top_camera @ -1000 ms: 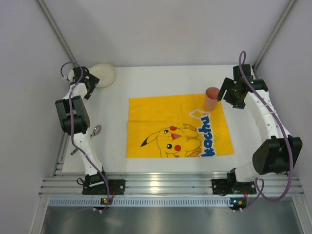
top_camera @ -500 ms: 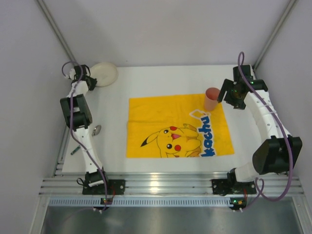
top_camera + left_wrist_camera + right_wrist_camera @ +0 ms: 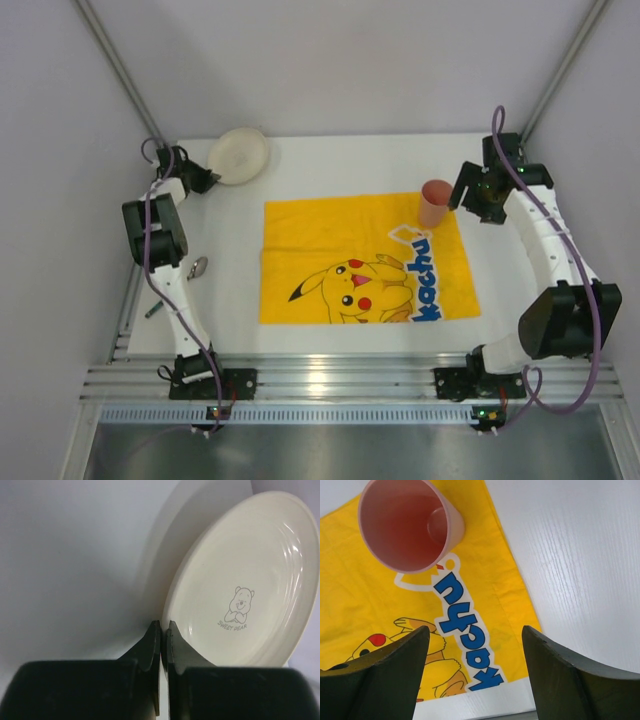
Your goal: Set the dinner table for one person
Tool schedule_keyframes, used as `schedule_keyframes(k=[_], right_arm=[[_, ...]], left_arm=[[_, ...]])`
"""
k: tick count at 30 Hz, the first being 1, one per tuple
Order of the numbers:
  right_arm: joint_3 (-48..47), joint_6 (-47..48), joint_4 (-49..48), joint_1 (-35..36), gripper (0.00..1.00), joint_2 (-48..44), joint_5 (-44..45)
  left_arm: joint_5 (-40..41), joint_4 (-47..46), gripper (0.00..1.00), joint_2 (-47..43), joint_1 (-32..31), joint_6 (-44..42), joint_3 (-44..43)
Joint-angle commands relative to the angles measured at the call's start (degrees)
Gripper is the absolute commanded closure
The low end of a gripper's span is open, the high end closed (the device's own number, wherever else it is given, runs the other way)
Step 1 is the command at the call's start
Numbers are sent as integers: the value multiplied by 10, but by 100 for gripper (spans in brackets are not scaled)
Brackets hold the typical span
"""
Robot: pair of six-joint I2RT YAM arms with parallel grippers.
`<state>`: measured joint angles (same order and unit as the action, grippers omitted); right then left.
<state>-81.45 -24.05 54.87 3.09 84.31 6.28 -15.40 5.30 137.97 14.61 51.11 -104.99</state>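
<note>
The white worktop (image 3: 340, 170) carries a yellow Pikachu mat (image 3: 330, 245) lying flat at its centre. A spoon (image 3: 198, 266) lies at 9 o'clock, a small dark object (image 3: 152, 310) at 8 o'clock by the edge.

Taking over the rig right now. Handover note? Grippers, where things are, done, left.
Left gripper: shut on the plate rim, at the table's far left corner.
Right gripper: open, empty, beside the cup.
Cup: upright on the mat's far right corner.
Spoon: on the table, left of the mat.
Done: mat laid, cup placed.
Left: plate onto the mat, spoon beside it.
</note>
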Motion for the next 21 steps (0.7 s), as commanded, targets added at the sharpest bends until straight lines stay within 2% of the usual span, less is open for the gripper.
schedule_keyframes(k=[1,6,9,10,15,21], right_arm=[[-32,-3,-7,-6,25,-32,-17],[-27,-12,-13,-7,25,-58,-33],[-10,-19,-20,-9,25,-79,-46],[-6,-20,-22,-7,25,-85,-53],[38,-32,-28,-7,26,-132,-75],[88,-39,-28,-1,25,-196,-85]], left_arm=[[-137,-91,100,-74,-11,-1,79],[-247,-129,100,-151,-37,-25,196],[-288,-107,100,-204,-66,-62,239],[-295,-72,100,-229,-76,-77,246],[-266,63,100,-319,-161,-182,272],[-214,126,100,-403,-239,-214,341]])
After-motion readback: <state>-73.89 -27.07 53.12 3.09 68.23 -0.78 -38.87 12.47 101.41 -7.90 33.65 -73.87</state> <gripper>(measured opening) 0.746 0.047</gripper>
